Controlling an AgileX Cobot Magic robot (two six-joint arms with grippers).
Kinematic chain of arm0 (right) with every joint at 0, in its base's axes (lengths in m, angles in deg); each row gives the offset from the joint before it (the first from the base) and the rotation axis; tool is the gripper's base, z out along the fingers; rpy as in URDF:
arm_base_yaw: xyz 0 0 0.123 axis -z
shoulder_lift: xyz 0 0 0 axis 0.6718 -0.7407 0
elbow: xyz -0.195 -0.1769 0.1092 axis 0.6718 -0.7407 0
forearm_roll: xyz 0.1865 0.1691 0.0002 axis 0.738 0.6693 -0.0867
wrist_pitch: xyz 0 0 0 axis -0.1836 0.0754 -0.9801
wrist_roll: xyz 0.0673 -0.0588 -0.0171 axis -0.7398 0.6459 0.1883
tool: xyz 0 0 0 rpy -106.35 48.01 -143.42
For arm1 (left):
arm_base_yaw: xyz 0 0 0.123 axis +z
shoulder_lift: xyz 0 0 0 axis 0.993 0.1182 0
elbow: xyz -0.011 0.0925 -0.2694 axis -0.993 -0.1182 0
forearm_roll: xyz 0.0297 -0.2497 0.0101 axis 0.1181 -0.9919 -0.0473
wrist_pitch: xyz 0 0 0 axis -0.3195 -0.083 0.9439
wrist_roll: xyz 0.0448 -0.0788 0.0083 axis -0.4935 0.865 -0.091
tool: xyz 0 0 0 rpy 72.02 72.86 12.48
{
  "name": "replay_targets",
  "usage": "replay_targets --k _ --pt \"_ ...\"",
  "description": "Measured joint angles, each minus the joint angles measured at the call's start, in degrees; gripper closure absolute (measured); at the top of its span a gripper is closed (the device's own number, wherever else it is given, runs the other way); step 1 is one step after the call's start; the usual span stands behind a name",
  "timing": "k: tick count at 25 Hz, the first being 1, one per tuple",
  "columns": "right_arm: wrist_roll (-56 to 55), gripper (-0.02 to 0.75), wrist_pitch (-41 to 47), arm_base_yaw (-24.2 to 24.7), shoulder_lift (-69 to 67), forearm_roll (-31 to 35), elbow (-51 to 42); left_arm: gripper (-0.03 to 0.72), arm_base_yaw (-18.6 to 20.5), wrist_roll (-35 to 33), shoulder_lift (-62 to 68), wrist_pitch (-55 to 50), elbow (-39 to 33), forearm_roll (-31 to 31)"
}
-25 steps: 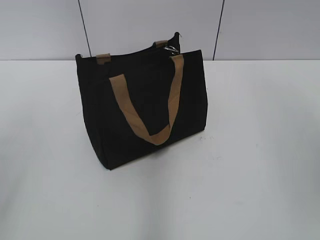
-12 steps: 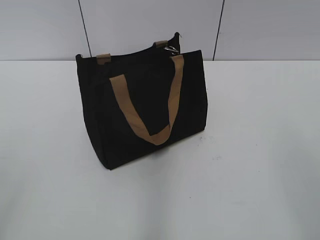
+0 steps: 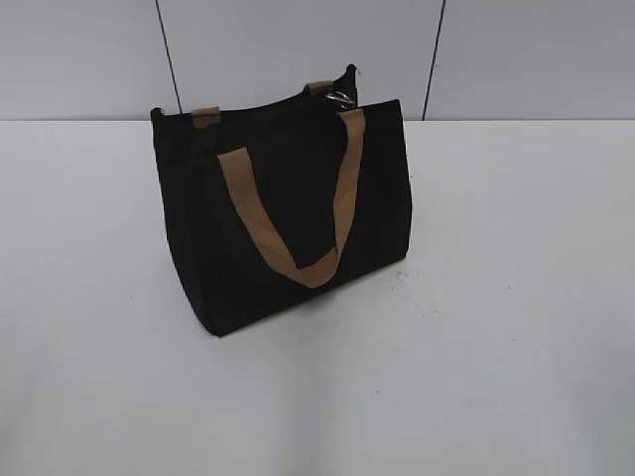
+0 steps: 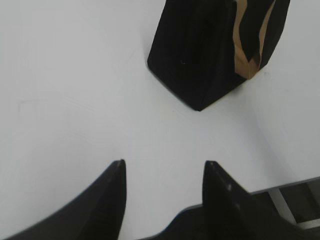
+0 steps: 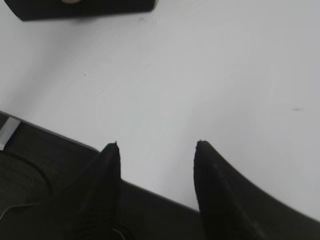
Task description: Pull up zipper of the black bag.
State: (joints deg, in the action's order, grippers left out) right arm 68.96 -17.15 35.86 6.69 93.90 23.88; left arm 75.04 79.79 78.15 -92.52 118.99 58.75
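Nearest to me, both arms sit low by the table's front edge, and neither shows in the exterior view. The left gripper has its two dark fingers spread wide with only bare white table between them; it holds nothing. The right gripper is the same: fingers well apart, empty, hanging over the table's near edge, where a dark strip of the rig shows below the white top.

Farther in stands the bag, upright on the table a little left of centre and towards the back. Its long axis runs from near-left to far-right (it is turned, so one bottom corner points towards the front-left). The broad face with a tan handle looks forward and to the right; that loop hangs down flat against the face. A second handle shows only as two tan stubs at the far rim.

The zipper lies along the top, following the bag's long axis; its silver ring sits at the far-right end of the top, just behind the near handle's right root. How far the zip is closed I cannot tell from here.

Open white table lies on every side: wide to the right, wide in front, less to the left. Behind the bag the table ends at a grey panelled wall.
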Motion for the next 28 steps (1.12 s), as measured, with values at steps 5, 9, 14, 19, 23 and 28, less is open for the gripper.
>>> replay_targets --k 5,9,14,19,23,28 --pt "0.0 0.377 -1.5 0.0 7.7 1.1 -0.7 0.314 0.0 1.5 0.0 6.1 -2.1 0.6" --pt "0.0 0.390 -1.6 0.0 8.4 1.3 -0.8 0.314 0.1 5.2 0.0 7.1 -2.3 3.3" --pt "0.0 0.391 -1.8 0.0 8.4 1.3 -0.8 0.314 0.1 6.7 0.0 7.4 -2.3 4.4" --pt "-0.1 0.391 -1.8 0.0 8.4 1.4 -0.8 0.314 0.1 6.8 0.0 7.5 -2.3 4.4" --pt "-0.1 0.391 -1.8 0.0 8.4 1.5 -0.8 0.314 0.1 6.9 0.0 7.5 -2.4 4.4" --pt "-0.1 0.391 -1.9 1.9 8.4 1.9 -0.8 0.314 0.9 6.9 0.0 7.5 -2.4 4.4"
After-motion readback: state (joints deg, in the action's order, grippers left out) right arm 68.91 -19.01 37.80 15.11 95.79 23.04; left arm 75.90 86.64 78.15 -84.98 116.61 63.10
